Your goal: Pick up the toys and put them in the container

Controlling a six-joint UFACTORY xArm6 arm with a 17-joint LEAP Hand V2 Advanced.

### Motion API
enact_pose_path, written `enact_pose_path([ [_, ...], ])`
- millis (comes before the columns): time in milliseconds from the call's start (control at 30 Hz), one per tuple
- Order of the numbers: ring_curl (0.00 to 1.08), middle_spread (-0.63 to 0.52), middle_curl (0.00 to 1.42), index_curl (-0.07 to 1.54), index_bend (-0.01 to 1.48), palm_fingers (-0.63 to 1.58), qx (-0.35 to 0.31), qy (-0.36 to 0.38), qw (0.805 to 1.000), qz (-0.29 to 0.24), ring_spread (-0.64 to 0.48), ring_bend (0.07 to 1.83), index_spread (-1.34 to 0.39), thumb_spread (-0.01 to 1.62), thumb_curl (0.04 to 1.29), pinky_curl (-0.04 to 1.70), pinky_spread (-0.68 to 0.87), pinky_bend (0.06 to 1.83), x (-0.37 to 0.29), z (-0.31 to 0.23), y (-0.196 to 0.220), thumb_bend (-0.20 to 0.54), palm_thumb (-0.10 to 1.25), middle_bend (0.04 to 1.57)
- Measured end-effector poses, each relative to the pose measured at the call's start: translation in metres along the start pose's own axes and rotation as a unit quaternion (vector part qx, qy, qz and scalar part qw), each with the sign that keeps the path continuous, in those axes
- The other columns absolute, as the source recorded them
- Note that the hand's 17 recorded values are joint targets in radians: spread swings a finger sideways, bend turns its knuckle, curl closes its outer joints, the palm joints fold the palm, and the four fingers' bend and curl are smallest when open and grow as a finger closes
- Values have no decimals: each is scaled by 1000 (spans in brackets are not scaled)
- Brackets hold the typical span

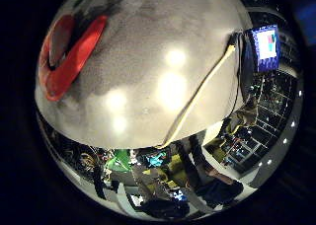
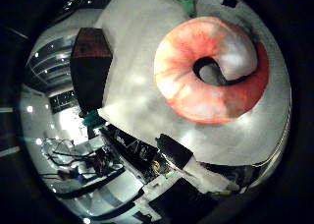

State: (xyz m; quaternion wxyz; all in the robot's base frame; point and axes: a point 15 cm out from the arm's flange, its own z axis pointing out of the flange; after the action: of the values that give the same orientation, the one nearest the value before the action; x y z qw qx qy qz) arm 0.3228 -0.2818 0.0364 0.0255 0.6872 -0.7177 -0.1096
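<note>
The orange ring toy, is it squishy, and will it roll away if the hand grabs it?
The orange ring toy looks puffy and rounded, so it is probably soft and light. It lies flat on the white table, so it likely won't roll. Its middle hole should give fingers something to hook.

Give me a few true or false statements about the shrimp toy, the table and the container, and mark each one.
1. A curled orange and white shrimp toy lies on the grey table. True.
2. The shrimp toy already sits inside the dark box. False: it lies on the table top, apart from the box.
3. The dark box stands at the table's edge. True.
4. The shrimp toy is blue. False: it is orange-red with a white part.
5. The shrimp toy fills much of the thumb side view, so it is close to the palm. True.
</note>
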Motion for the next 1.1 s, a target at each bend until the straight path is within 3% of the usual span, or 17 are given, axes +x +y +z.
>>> enact_pose_path([
  [400, 263, -48, 352, 263, 167, 344, -1, 7, 1000, -18, 23, 454, -308, 993, 309, 272, 314, 397, -10, 2, -10, -21, 604, 356],
  [533, 284, -134, 384, 285, 191, 642, 1, 9, 1000, -24, -130, 604, -336, 988, 320, 241, 139, 382, -13, -1, -13, -18, 658, 460],
  [700, 372, -208, 448, 328, 209, 1109, -1, 11, 999, -33, -253, 821, -399, 980, 333, 288, -234, 634, -19, -1, -16, -20, 714, 573],
  [767, 423, -220, 506, 398, 315, 1254, -2, 12, 999, -36, -253, 902, -425, 973, 337, 341, -377, 751, -20, -1, -18, -22, 731, 688],
  [833, 446, -212, 540, 454, 416, 1354, -6, 11, 999, -39, -248, 948, -428, 972, 341, 376, -414, 830, -23, 2, -16, -22, 743, 766],
  [1000, 513, -167, 621, 627, 784, 1362, -7, 10, 999, -40, -220, 1093, -347, 968, 356, 494, -380, 1043, -27, 10, -9, -22, 779, 1007],
  [1100, 551, -143, 645, 680, 896, 1325, 0, 14, 999, -39, -204, 1206, -307, 960, 371, 557, -332, 1137, -24, 6, -11, -18, 809, 1101],
])
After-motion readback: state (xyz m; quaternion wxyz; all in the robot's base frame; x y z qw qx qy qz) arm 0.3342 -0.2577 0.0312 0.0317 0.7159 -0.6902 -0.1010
